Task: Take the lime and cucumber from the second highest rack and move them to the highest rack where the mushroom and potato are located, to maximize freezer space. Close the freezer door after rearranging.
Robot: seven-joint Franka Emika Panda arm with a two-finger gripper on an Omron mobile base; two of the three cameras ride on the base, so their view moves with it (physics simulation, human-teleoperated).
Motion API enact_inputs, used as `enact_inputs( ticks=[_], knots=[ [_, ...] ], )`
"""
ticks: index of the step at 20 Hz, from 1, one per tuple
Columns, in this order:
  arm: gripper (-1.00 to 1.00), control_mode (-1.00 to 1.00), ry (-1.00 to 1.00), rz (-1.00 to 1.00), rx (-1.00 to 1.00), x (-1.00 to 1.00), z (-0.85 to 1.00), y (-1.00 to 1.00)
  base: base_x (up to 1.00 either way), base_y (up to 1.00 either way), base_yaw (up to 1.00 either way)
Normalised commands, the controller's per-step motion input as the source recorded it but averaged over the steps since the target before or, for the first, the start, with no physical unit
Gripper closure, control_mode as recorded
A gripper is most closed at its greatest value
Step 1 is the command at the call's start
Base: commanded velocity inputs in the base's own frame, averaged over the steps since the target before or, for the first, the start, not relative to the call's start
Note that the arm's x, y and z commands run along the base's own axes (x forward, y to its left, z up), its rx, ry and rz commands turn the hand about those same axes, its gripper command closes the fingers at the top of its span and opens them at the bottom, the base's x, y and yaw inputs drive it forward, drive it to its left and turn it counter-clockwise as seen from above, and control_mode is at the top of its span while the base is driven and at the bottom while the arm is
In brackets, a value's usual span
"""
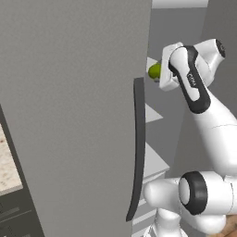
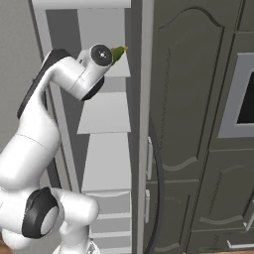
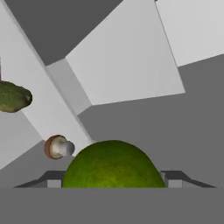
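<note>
In the hand view, going from the left: the cucumber [image 3: 13,97] lies at the left edge on a pale shelf [image 3: 127,61]. Below it and a little rightward sits the mushroom [image 3: 57,147], and then the lime [image 3: 113,165] bulges up at bottom centre, right between the two dark finger tips [image 3: 51,178] of the gripper [image 3: 113,179]. The jaws stand on either side of the fruit and look closed on it — the lime seems to be held and carried. From the left base camera the same green ball [image 1: 154,71] shows just left of the hand, up inside the freezer [image 1: 159,106], past the edge of the open freezer door [image 1: 74,111].

The lime is probably light and firm, with a round, slightly waxy skin, so it may roll or squirt out unless pinched across its widest middle. The cucumber, well apart from the gripper, is stiff and longer — best taken across its mid-length.
</note>
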Motion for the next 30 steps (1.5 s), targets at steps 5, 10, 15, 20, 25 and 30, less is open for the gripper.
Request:
enact_inputs(
  ticks=[5,10,15,20,25,30],
  knots=[
    [1.00,-1.00,0.00,0.00,0.05,0.68,0.08,0.04,0.00,0.00,0.00],
    [1.00,-1.00,0.00,0.00,0.03,0.72,0.03,0.05,0.00,0.00,0.00],
    [1.00,-1.00,0.00,0.00,0.01,0.76,0.00,0.03,0.00,0.00,0.00],
    [1.00,-1.00,0.00,0.00,0.00,0.74,0.00,0.03,0.00,0.00,0.00],
    [1.00,-1.00,0.00,0.00,0.00,0.73,-0.01,0.07,0.00,0.00,0.00],
    [1.00,-1.00,0.00,0.00,-0.02,0.60,-0.22,0.29,0.00,0.00,0.00]
  ],
)
